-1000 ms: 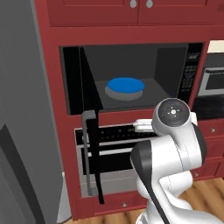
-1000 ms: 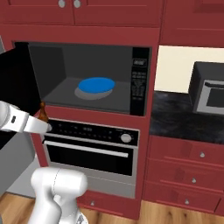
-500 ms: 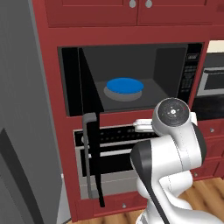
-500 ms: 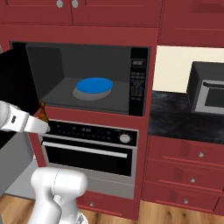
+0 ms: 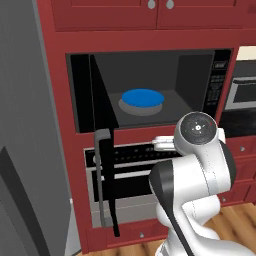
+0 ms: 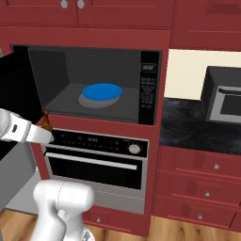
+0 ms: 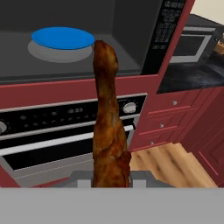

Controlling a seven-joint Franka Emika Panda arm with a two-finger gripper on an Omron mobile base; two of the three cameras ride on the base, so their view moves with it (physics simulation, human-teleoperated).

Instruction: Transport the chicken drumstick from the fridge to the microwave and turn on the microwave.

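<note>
Currently my gripper [image 7: 109, 177] clamped tight on the chicken drumstick [image 7: 107, 118], microwave [image 6: 94, 84] door open, blue plate [image 6: 102, 91] inside, button panel writing too small to read.

One chicken drumstick [image 7: 107, 127], one open microwave [image 6: 94, 84] (holding one blue plate [image 6: 102, 92]), one oven [image 6: 96, 167], and one fridge [image 5: 25, 130].

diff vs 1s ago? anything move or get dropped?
Only the framing has drifted a little: the microwave opening sits slightly differently in both base views, so the base has crept. The arm's pose looks unchanged. The pincer stays shut on the chicken drumstick, below and in front of the opening. The microwave door stays open, the blue plate stays inside.
</note>
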